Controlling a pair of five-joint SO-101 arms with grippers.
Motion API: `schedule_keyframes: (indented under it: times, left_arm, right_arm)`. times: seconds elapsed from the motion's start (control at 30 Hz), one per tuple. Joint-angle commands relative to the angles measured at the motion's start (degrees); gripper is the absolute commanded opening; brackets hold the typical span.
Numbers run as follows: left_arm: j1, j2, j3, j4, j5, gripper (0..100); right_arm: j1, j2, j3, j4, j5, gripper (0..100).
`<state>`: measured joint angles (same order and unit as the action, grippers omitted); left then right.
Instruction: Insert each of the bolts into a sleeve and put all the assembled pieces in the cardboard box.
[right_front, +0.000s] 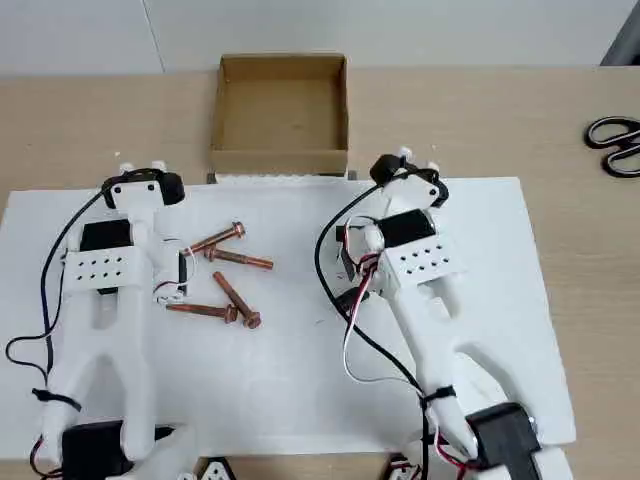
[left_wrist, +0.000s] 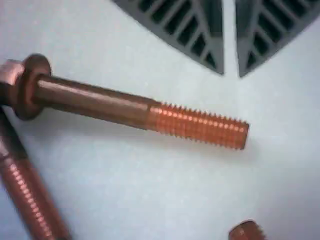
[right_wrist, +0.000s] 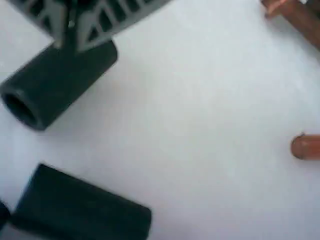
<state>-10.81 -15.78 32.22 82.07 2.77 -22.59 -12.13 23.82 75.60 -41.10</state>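
Several copper bolts lie on the white sheet (right_front: 300, 390) between the arms, among them one (right_front: 217, 239) nearest the box and one (right_front: 200, 310) by the left arm. The cardboard box (right_front: 280, 160) stands open behind the sheet with nothing in it. My left gripper (left_wrist: 231, 74) hovers just beside a bolt's threaded end (left_wrist: 200, 125), its jaws nearly together with nothing between them. My right gripper (right_wrist: 70, 44) hangs shut directly over a black sleeve (right_wrist: 60, 85) lying on the sheet. A second black sleeve (right_wrist: 80, 212) lies close by.
Scissors (right_front: 615, 145) lie on the wooden table at the far right. Another bolt (left_wrist: 25, 195) crosses under the first bolt's head, and a third bolt's tip (left_wrist: 246, 231) shows nearby. Two bolt ends (right_wrist: 306, 146) (right_wrist: 295, 15) lie across from the sleeves.
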Motion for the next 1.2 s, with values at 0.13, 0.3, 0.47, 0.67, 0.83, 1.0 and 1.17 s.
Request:
schedule_keyframes:
  times: [0.13, 0.3, 0.47, 0.67, 0.83, 1.0, 1.17]
  left_arm:
    - [-0.18, -0.18, -2.15, -0.79, -0.35, 1]
    - [-0.18, -0.18, -2.15, -0.79, -0.35, 1]
    - [-0.18, -0.09, -2.15, -0.88, -0.35, 1]
    - [-0.18, -0.09, -2.15, -0.88, -0.35, 1]
    - [-0.26, -0.09, -2.15, -0.88, -0.35, 1]
    - [-0.35, -0.09, -2.15, -0.79, -0.35, 1]
    - [-0.35, -0.09, -2.15, -0.79, -0.35, 1]
  right_arm:
    - [-0.75, 0.66, -3.43, -0.66, -0.62, 24.0]
    - [-1.36, 0.92, -3.43, -0.66, -0.62, 21.8]
    - [-4.00, 1.71, -3.25, -1.98, -2.73, 21.3]
    - [-4.70, 7.08, -3.52, -4.44, -2.81, 21.3]
    - [-4.70, 10.15, -5.01, -4.79, -3.78, 21.2]
    - [-4.79, 13.05, -6.07, -4.79, -3.96, 21.2]
    - [-4.79, 15.08, -6.07, -4.97, -3.96, 21.2]
